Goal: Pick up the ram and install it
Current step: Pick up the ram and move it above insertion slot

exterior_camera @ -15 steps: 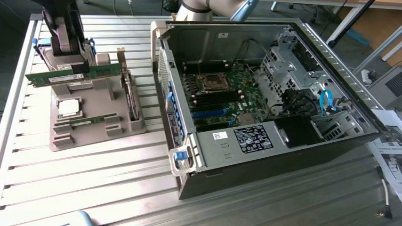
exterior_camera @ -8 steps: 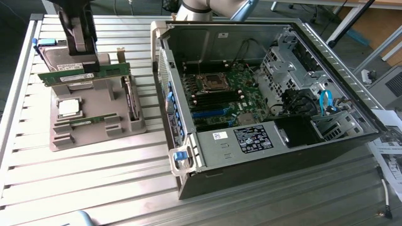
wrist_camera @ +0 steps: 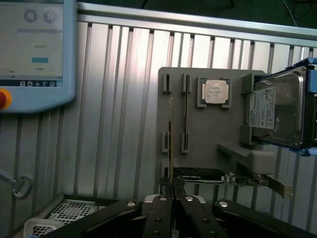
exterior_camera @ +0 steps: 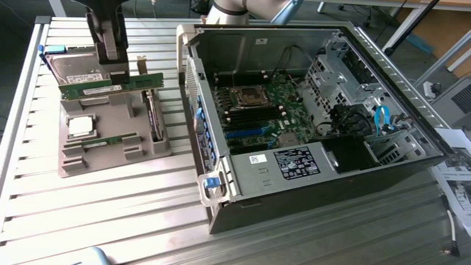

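The ram [exterior_camera: 88, 88], a long narrow green board with black chips, hangs level above the grey parts holder [exterior_camera: 110, 157], at the exterior view's left. My gripper [exterior_camera: 110, 76] comes down from above and is shut on the ram's upper edge near its middle. In the wrist view the ram [wrist_camera: 170, 144] appears edge-on as a thin line running out from my closed fingertips [wrist_camera: 179, 187]. The open computer case [exterior_camera: 243, 165] lies to the exterior view's right, with its motherboard [exterior_camera: 283, 94] facing up.
The holder also carries a second green stick [exterior_camera: 99, 142], a silver processor [exterior_camera: 81, 126], a hard drive [exterior_camera: 74, 63] and an expansion card [wrist_camera: 223, 176] with a bracket. A teach pendant [wrist_camera: 34, 49] lies on the slatted table [exterior_camera: 110, 210]. A white perforated corner of the computer case sits near the gripper.
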